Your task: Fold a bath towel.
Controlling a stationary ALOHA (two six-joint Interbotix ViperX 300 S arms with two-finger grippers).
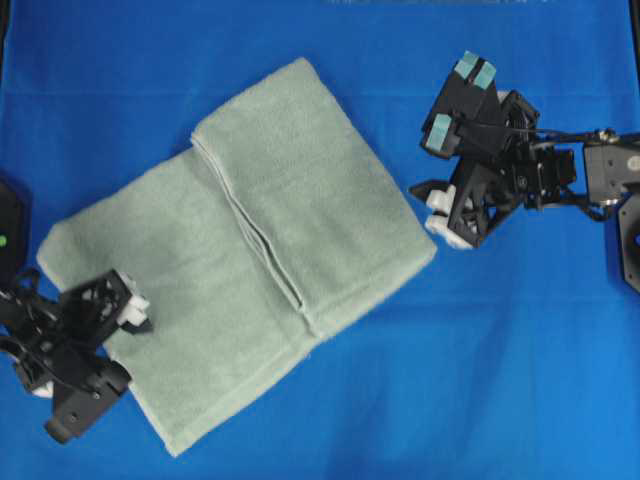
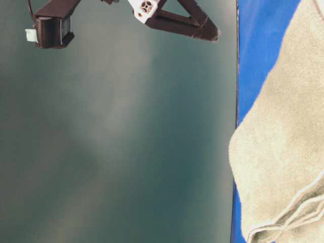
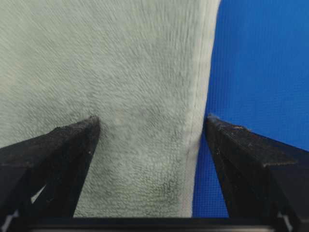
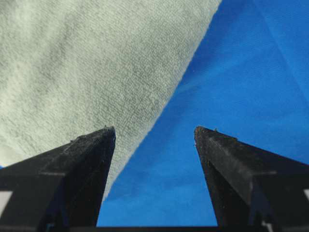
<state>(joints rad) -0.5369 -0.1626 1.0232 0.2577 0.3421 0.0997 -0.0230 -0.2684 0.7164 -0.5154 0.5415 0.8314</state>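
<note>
The large pale sage-green terry bath towel (image 1: 240, 260) lies flat on the desk, which is covered with a bright blue cloth (image 1: 520, 380). Its upper-right half is already doubled over, with the layered edges making a ridge across the middle. The long axis runs diagonally, from the lower left to the upper right of the overhead view.

The left end effector (image 3: 152, 125) is wide open and holds nothing; it hangs over the lower-left short end, with the hemmed edge between its fingers. The right end effector (image 4: 154, 133) is also wide open and empty, just beside the right edge.

I judge the step in hand is the second fold. The next move calls for closing on that free end and carrying it over the doubled part.
</note>
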